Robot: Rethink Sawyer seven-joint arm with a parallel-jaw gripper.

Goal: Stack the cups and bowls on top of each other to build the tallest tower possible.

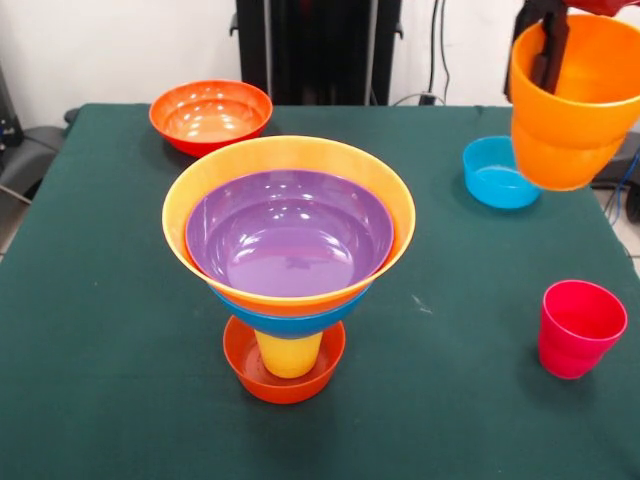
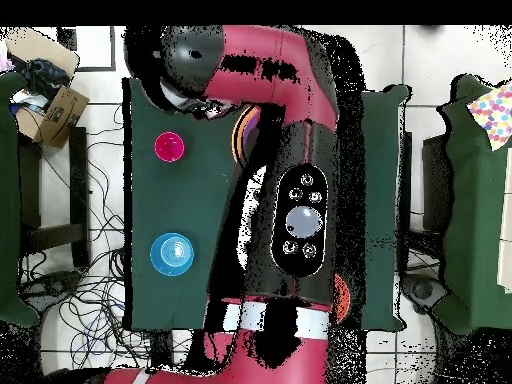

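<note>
The tower (image 1: 288, 240) stands mid-table: a small red-orange bowl (image 1: 285, 385) at the base, a yellow cup (image 1: 288, 355) in it, then a blue bowl (image 1: 285, 322), a large light orange bowl (image 1: 288, 155) and a purple bowl (image 1: 290, 235) nested on top. My gripper (image 1: 548, 40) hangs high at the right, shut on the rim of an orange cup (image 1: 570, 110), one finger inside it. The cup is in the air, well right of the tower. In the overhead view the arm hides the tower except a sliver (image 2: 243, 130).
A medium red-orange bowl (image 1: 210, 115) sits at the back left. A small teal-blue bowl (image 1: 497, 175) (image 2: 172, 253) lies behind the held cup. A pinkish red cup (image 1: 580, 328) (image 2: 168, 147) stands at the front right. The green table (image 1: 100, 300) ends close to it.
</note>
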